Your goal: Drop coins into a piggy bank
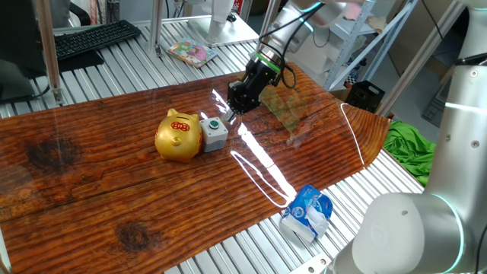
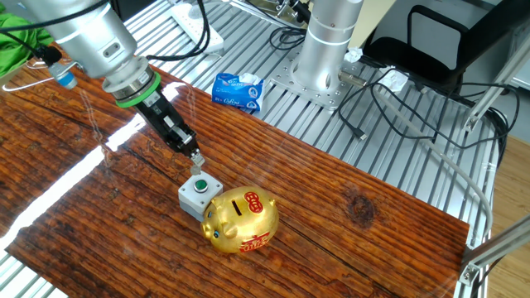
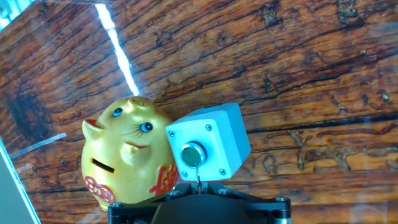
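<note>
One gripper (image 2: 195, 160) hangs over the grey button box (image 2: 198, 195); its fingertips pinch a small silver coin. The piggy bank (image 2: 243, 219) sits on the wooden tabletop (image 2: 348, 199), side touching the box, slot on top, its contents hidden.

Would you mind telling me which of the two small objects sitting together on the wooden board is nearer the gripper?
The grey box with the green button, right under the gripper. The gold piggy bank sits beyond it, touching its far side.
</note>
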`<state>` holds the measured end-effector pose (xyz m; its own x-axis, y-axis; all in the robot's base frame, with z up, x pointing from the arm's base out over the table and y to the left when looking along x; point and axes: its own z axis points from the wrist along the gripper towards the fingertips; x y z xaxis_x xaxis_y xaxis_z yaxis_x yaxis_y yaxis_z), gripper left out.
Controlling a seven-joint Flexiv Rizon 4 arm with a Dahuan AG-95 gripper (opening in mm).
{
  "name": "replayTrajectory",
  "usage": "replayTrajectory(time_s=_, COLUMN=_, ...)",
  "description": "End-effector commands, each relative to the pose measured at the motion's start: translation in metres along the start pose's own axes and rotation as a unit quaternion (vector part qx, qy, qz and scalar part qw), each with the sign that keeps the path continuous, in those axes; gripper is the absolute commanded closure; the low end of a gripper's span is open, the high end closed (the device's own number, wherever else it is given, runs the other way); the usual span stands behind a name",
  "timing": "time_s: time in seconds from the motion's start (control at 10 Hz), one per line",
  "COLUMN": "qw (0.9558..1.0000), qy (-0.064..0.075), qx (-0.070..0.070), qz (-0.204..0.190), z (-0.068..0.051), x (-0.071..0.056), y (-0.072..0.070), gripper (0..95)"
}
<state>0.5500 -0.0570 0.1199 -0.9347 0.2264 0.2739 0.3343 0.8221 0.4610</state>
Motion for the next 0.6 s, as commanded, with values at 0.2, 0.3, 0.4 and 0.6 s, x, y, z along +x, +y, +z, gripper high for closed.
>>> replayTrajectory(time_s=0.2, qw=0.9995, qy=-0.003, qx=0.023, qz=0.022, z=-0.005, x=0.009, y=0.014, gripper=95.0)
replayTrajectory(time_s=0.3, qw=0.9991, qy=-0.004, qx=0.031, qz=0.029, z=-0.006, x=0.012, y=0.019, gripper=95.0)
replayTrajectory(time_s=0.4, qw=0.9985, qy=-0.006, qx=0.039, qz=0.037, z=-0.007, x=0.015, y=0.024, gripper=95.0)
replayTrajectory(time_s=0.6, qw=0.9969, qy=-0.009, qx=0.057, qz=0.054, z=-0.008, x=0.023, y=0.034, gripper=95.0)
